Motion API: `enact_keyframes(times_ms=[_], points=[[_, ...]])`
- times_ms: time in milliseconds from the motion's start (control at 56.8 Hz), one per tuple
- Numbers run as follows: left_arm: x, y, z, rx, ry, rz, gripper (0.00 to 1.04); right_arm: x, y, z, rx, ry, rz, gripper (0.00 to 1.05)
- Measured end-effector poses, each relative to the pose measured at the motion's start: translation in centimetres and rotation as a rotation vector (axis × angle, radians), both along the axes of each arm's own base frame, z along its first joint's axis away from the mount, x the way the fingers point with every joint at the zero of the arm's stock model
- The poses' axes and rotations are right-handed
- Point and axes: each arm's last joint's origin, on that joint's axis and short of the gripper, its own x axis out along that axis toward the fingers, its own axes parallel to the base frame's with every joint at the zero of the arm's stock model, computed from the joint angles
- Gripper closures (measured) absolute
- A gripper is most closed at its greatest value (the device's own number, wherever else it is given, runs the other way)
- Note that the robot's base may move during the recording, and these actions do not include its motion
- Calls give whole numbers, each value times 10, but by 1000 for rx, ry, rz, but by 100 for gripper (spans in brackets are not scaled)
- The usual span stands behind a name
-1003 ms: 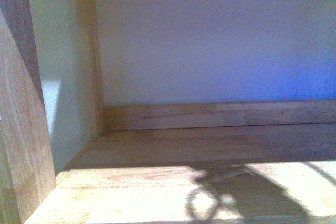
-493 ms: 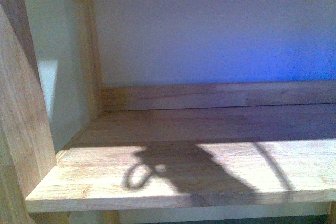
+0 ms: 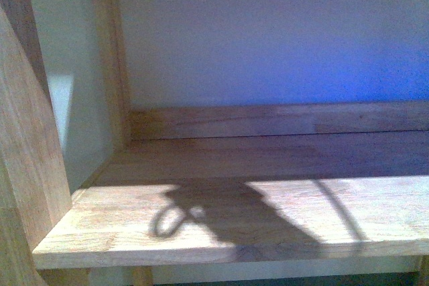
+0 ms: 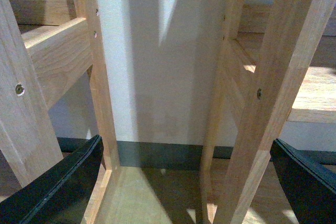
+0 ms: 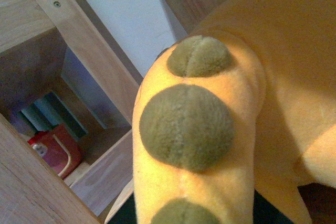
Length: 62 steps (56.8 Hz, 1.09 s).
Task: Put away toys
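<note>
The plush animal (image 5: 252, 77) fills the right wrist view. It is orange-yellow, and one stubby limb (image 5: 194, 129) carries round olive-brown pads. My right gripper (image 5: 194, 217) is shut on that limb, with only dark slivers of its jaws showing beside the fabric. In the front view the toy and both arms are out of sight; only their shadow (image 3: 234, 219) falls on the shelf board (image 3: 375, 212). My left gripper (image 4: 186, 142) is open, its black fingers (image 4: 63, 182) spread wide with a wooden upright (image 4: 273, 103) of the shelf standing between them and nothing held.
The wooden shelf unit has a side panel (image 3: 27, 165), a back rail (image 3: 268, 120) and a pale wall behind. A red object (image 5: 52, 150) and teal items (image 5: 47, 111) sit in a lower compartment. Another upright (image 4: 100, 77) and wooden floor (image 4: 152, 198) lie near the left gripper.
The front view has shifted so the shelf's front edge now shows at the bottom. The shadow of the toy and gripper has slid leftward across the board.
</note>
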Motion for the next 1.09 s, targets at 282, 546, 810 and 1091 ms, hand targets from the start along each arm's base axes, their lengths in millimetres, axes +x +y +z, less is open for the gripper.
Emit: enact_keyframes(times_ms=[282,546,810,1091], points=[[0,0,0,0,0,0,6,-11,-17,2,16,-32,-112,28],[0,0,0,0,0,0,6,-39,-39,16,65,-80,-274,0],[0,0,0,0,0,0,6,-97,-57,33,96,-170,-309,0],[0,0,0,0,0,0,6,-199,-68,0,-141,-377,-364,0]])
